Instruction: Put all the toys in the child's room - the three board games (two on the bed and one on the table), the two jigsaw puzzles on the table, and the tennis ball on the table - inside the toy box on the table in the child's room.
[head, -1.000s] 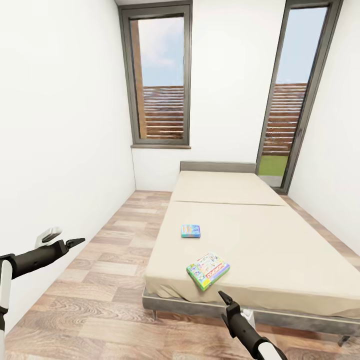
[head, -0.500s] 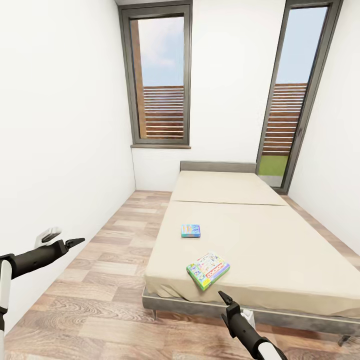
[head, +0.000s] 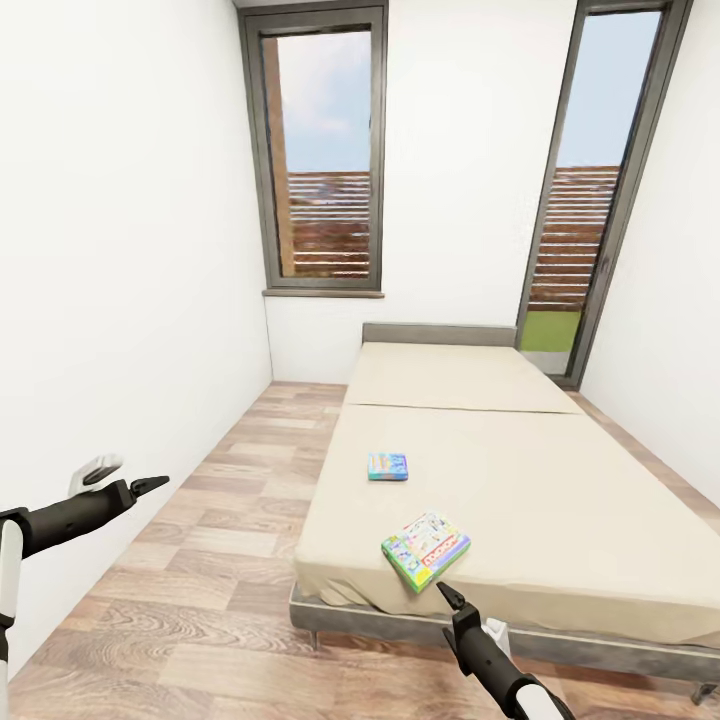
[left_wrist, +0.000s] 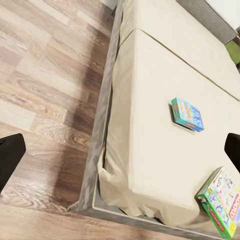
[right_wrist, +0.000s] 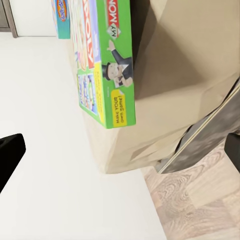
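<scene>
Camera has crept closer; both board games lie unpicked on the bed, twelve o'clock. Right gripper spread; left gripper probably spread.

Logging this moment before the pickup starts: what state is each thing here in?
Green board game: flat on the bed, at its near edge, untouched.
Blue board game: flat on the bed, farther in, untouched.
Right tool: empty, just short of the green box; opening unclear.
Left tool: empty, out over the floor; opening unclear.

Matt beige cloth bed, wood-plank floor, glossy printed board games
</scene>
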